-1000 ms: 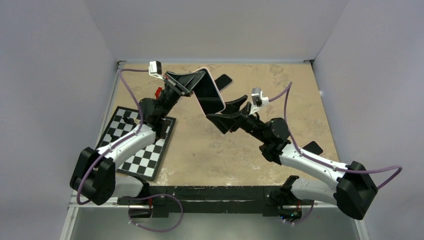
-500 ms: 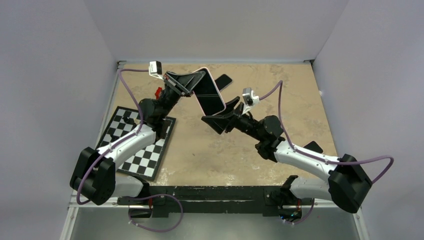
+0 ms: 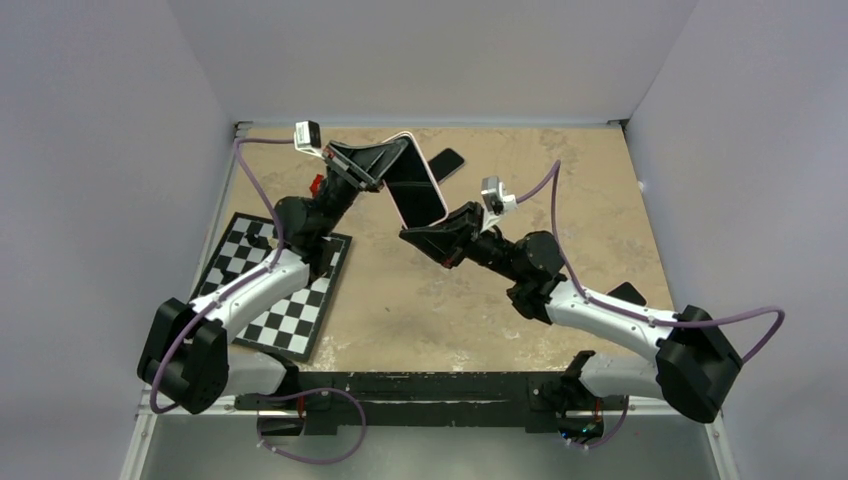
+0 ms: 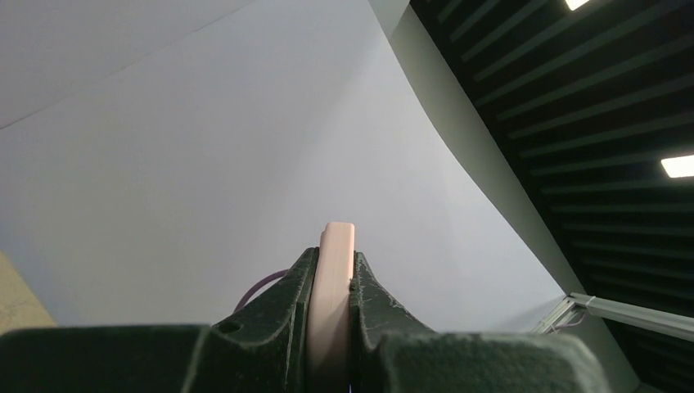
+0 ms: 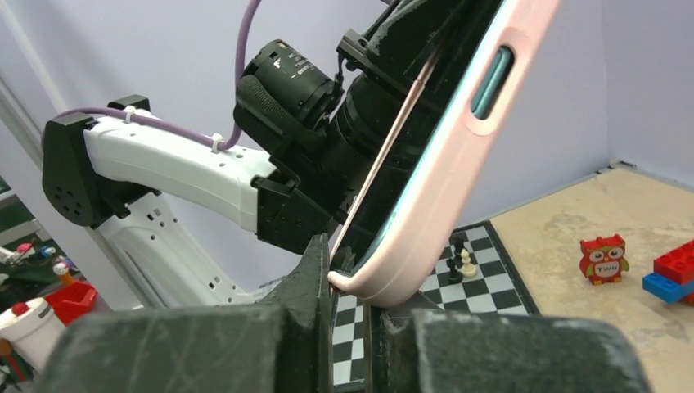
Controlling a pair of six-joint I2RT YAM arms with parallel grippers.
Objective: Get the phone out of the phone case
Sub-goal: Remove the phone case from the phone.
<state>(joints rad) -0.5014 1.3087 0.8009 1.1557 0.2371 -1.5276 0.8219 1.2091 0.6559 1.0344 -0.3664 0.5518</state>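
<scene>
Okay, I'm looking down on the table (image 3: 400, 300), a tan, mottled stone-look surface boxed in by plain pale walls (image 3: 420, 50) on three sides. On its left side lies a checkerboard mat (image 3: 270, 290), and my right wrist camera picks out small chess pieces (image 5: 462, 254) standing on it. That same view shows a red owl figure (image 5: 607, 258) and red and blue bricks (image 5: 675, 270) on the bare tabletop near the wall. A second phone (image 3: 447, 160) lies flat toward the far edge.

Both arms meet above the middle of the table. The phone (image 3: 415, 185) is held up off the surface, dark screen tilted, seated inside the pink phone case (image 5: 458, 164). My left gripper (image 4: 331, 270) is clamped on the case's upper edge, fingers pressed against both faces. My right gripper (image 5: 348, 282) is closed tight on the case's lower corner, with the rounded pink rim pinched between its fingers.

Looking up from the left wrist, I see a dark slatted ceiling (image 4: 573, 82) with a bright light panel (image 4: 678, 166) beyond the wall.
</scene>
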